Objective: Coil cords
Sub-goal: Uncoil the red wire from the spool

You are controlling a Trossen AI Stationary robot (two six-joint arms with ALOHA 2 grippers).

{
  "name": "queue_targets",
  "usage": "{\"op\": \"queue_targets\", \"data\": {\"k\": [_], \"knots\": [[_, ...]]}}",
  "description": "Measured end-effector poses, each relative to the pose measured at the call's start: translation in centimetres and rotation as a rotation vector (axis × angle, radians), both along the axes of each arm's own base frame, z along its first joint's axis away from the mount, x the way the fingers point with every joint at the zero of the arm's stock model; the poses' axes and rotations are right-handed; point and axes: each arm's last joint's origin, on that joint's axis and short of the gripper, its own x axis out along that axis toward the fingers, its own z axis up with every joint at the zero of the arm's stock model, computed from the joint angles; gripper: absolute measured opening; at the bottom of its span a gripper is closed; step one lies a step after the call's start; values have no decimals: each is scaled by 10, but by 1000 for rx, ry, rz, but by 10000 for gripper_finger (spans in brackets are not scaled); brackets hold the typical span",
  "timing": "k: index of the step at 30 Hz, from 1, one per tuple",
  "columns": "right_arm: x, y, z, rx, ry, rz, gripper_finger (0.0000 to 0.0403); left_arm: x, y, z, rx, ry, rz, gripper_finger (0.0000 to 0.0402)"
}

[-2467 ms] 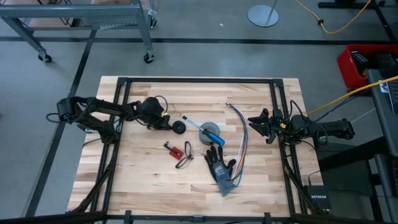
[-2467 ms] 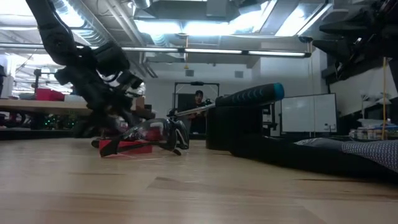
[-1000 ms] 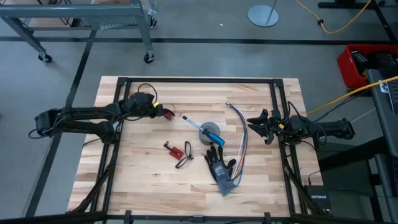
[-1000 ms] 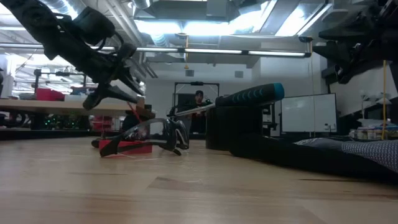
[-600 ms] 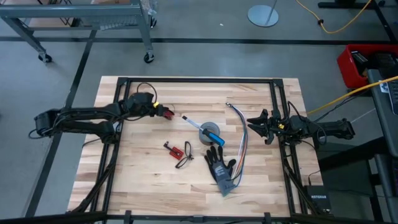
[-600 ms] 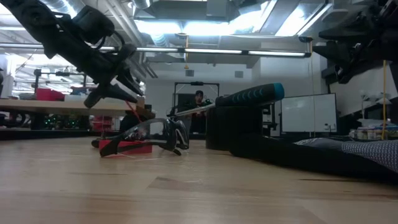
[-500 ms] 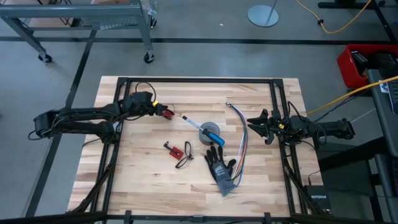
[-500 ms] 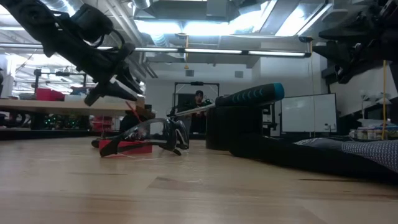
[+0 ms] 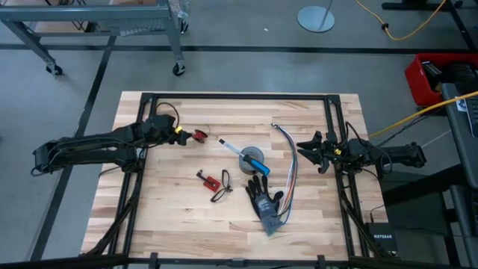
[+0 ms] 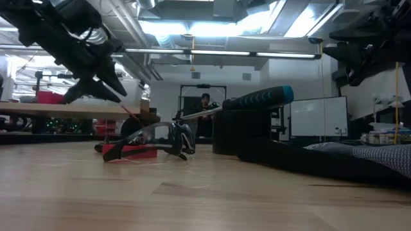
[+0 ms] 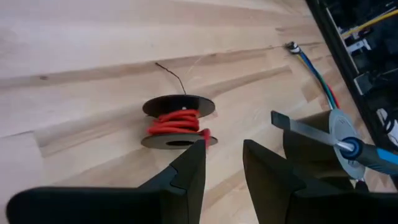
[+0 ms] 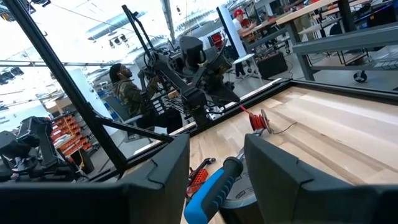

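The cord is red and wound on a small black spool (image 9: 200,135), which lies on the table at the far left of centre. It shows close up in the left wrist view (image 11: 180,122). My left gripper (image 9: 184,134) is open just left of the spool, with its fingertips (image 11: 222,146) short of it. My right gripper (image 9: 314,149) is open and empty above the table's right side (image 12: 217,149). My left gripper has one fingertip (image 11: 198,149) right beside the spool's near flange (image 11: 186,141). In the low view a thin red strand (image 10: 130,111) runs down from below the gripper. I cannot tell whether the finger touches the spool or the strand.
A grey tape roll (image 9: 255,159) with a blue-handled screwdriver (image 9: 233,148) across it sits mid-table. Nearby are a black glove (image 9: 265,199), safety glasses (image 9: 222,187), a small red board (image 9: 208,178) and multicoloured ribbon wires (image 9: 290,169). A person stands in the room behind (image 10: 205,101).
My left gripper has drawn back toward the table's left edge and risen a little. The spool has moved toward the table's back left, along with the gripper. My right arm has kept still.
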Motion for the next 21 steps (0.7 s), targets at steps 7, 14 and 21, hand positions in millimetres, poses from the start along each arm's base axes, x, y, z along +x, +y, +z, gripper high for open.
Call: {"op": "queue_targets", "data": {"k": [7,14,21], "knots": [[0,0,0,0,0,0,158,-1,-1,-2,9,29,42,100],[0,0,0,0,-1,0,158,-10,0,-16,22,232,143,100],[0,0,0,1,0,-1,158,-18,7,-16,220,368,291,100]]}}
